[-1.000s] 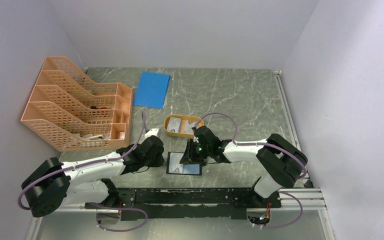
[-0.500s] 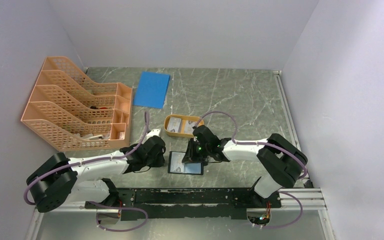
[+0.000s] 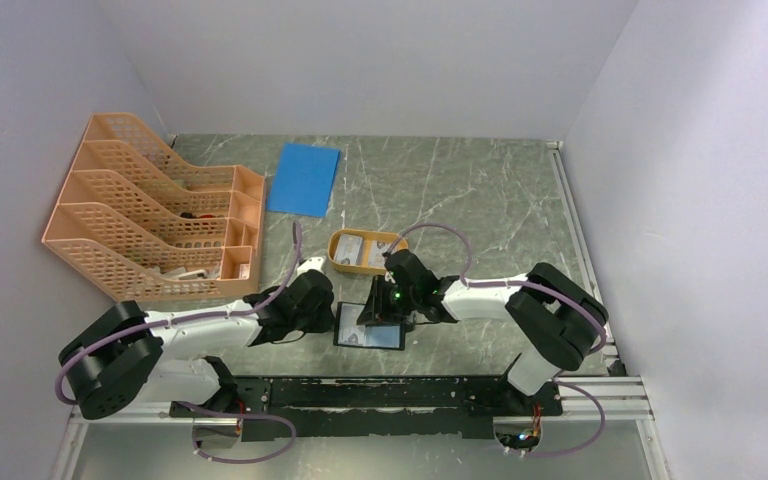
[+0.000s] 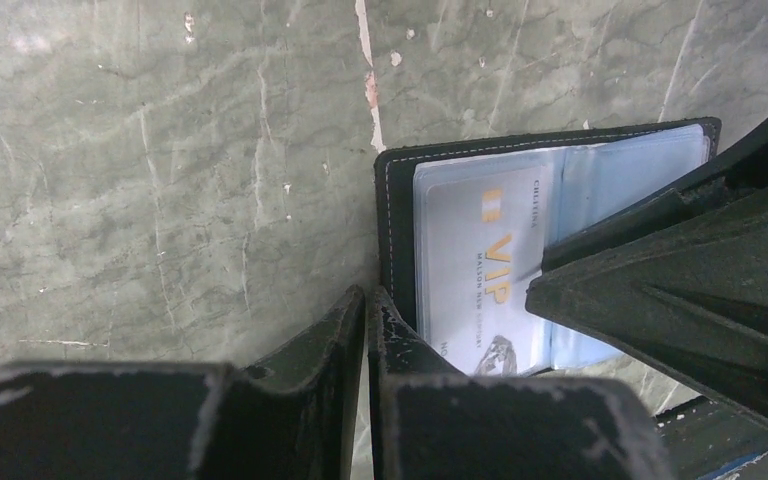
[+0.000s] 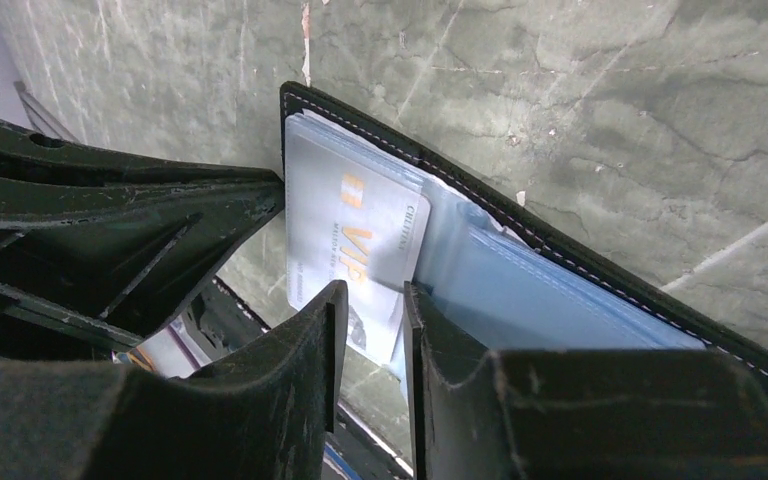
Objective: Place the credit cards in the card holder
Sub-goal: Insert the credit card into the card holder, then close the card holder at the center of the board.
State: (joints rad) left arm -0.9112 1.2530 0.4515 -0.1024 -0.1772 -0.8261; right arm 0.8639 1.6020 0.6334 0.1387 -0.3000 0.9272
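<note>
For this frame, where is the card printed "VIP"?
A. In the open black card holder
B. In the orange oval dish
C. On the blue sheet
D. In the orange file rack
A: both wrist views show the VIP card lying inside the stitched black border of the open card holder, against its clear plastic pockets.

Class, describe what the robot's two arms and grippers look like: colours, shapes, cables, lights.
Both the left arm and right arm have white links joined by bulky black joints, with a lilac cable looping along each. A green light glows on the right wrist. The left gripper and right gripper have black, scuffed, wedge-shaped fingers.
</note>
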